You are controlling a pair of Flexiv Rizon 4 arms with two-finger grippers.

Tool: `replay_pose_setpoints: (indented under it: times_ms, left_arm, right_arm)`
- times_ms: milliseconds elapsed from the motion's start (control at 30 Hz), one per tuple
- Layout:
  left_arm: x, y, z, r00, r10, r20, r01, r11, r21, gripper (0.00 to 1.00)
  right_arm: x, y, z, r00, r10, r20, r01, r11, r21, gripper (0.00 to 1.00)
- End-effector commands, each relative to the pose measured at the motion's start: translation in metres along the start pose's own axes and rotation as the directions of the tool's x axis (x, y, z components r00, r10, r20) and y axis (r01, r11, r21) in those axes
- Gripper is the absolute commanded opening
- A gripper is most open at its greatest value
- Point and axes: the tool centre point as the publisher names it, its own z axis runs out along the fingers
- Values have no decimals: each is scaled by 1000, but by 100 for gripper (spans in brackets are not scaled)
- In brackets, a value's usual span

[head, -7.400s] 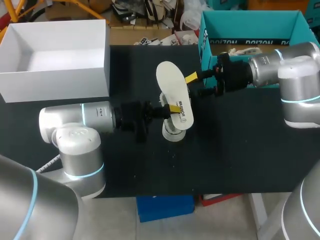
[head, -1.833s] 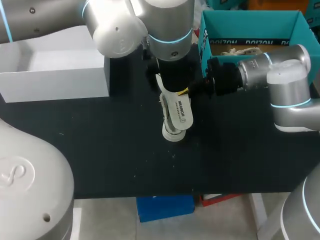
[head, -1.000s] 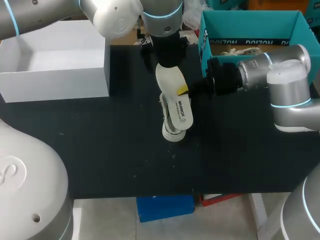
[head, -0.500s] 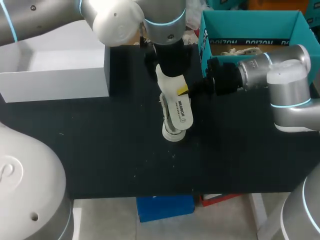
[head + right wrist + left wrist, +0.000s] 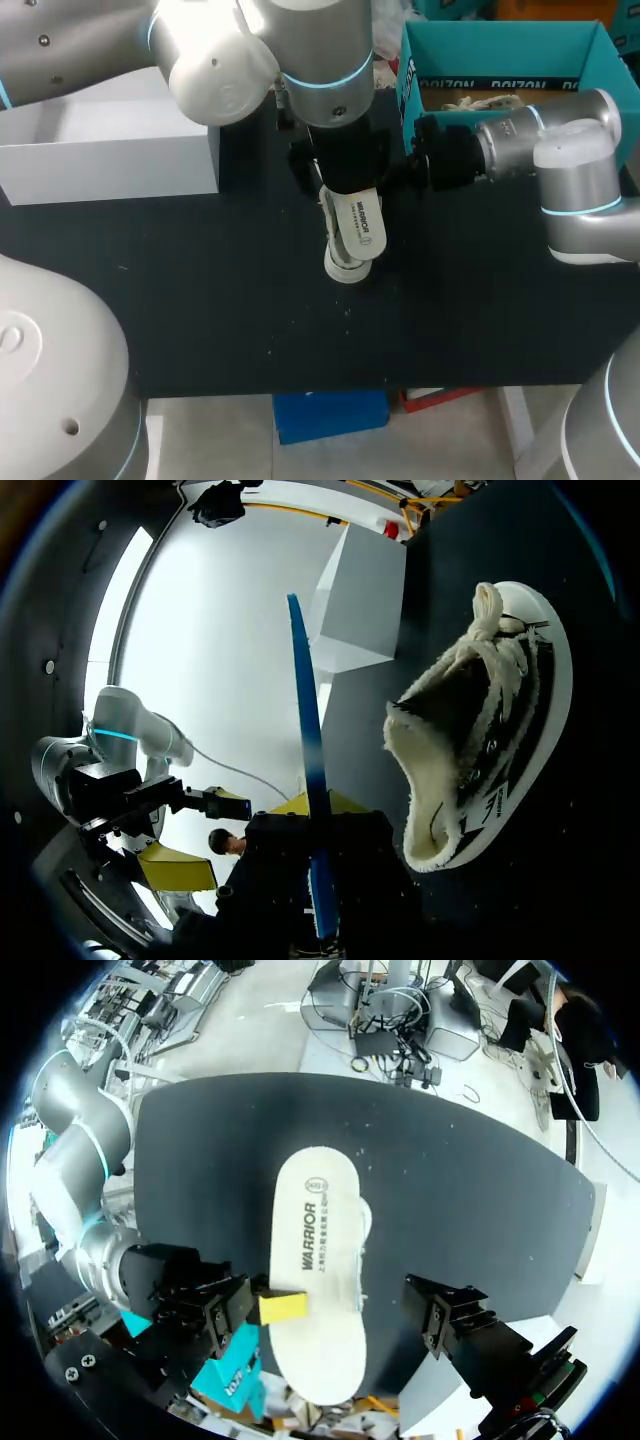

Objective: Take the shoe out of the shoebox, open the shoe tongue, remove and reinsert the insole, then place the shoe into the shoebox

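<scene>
The white insole [image 5: 360,222] hangs tilted over the shoe [image 5: 340,265], which lies on the black table. My right gripper [image 5: 320,880] is shut on the insole's edge; from there the insole [image 5: 308,760] shows edge-on as a thin blue line, with the fleece-lined shoe [image 5: 480,740] beside it. My left arm [image 5: 320,60] stands above the insole's far half and hides it in the head view. In the left wrist view the insole [image 5: 315,1260] lies ahead of my left gripper [image 5: 325,1325], whose fingers stand wide open to either side without touching it.
An open white shoebox [image 5: 120,150] sits at the far left of the table, partly behind my left arm. A teal box [image 5: 500,50] stands at the far right, behind my right arm [image 5: 540,140].
My left arm has come nearer along the insole and now covers its far half and the right gripper's yellow tip. The right arm, insole and shoe have kept still.
</scene>
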Motion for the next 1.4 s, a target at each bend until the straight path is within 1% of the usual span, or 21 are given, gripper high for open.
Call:
replay_pose_setpoints:
  times_ms: [33, 167, 233, 367, 467, 500, 600, 667, 1367, 1400]
  left_arm:
    - [14, -2, 9, 995, 18, 96, -21, 999, 31, 100]
    - [19, -6, 9, 982, 29, 186, -40, 998, 52, 100]
    - [23, -5, 7, 960, 42, 276, -62, 996, 67, 100]
    - [40, 2, -2, 920, 58, 387, -83, 995, 49, 100]
    - [49, 2, -10, 877, 81, 474, -109, 994, 31, 100]
    - [51, 2, -10, 865, 88, 495, -122, 992, 37, 100]
    - [61, 2, -8, 805, 70, 589, -144, 986, 80, 100]
    - [68, 4, -4, 744, 27, 667, -162, 977, 140, 100]
    - [69, 4, -2, 739, 30, 673, -168, 976, 141, 100]
    - [69, 3, -1, 720, 0, 694, -154, 975, 160, 100]
  right_arm:
    - [0, 0, 1, 1000, 1, 3, -1, 1000, 0, 0]
    - [0, 0, 1, 1000, 1, 3, -1, 1000, 0, 0]
    - [0, 0, 1, 1000, 1, 3, -1, 1000, 0, 0]
    - [0, 0, 1, 1000, 1, 3, -1, 1000, 0, 0]
    - [0, 0, 1, 1000, 1, 3, -1, 1000, 0, 0]
    - [0, 0, 1, 1000, 1, 3, -1, 1000, 0, 0]
    - [0, 0, 1, 1000, 1, 3, -1, 1000, 0, 0]
    - [0, 0, 1, 1000, 1, 3, -1, 1000, 0, 0]
    - [0, 0, 1, 1000, 1, 3, -1, 1000, 0, 0]
    - [0, 0, 1, 1000, 1, 3, -1, 1000, 0, 0]
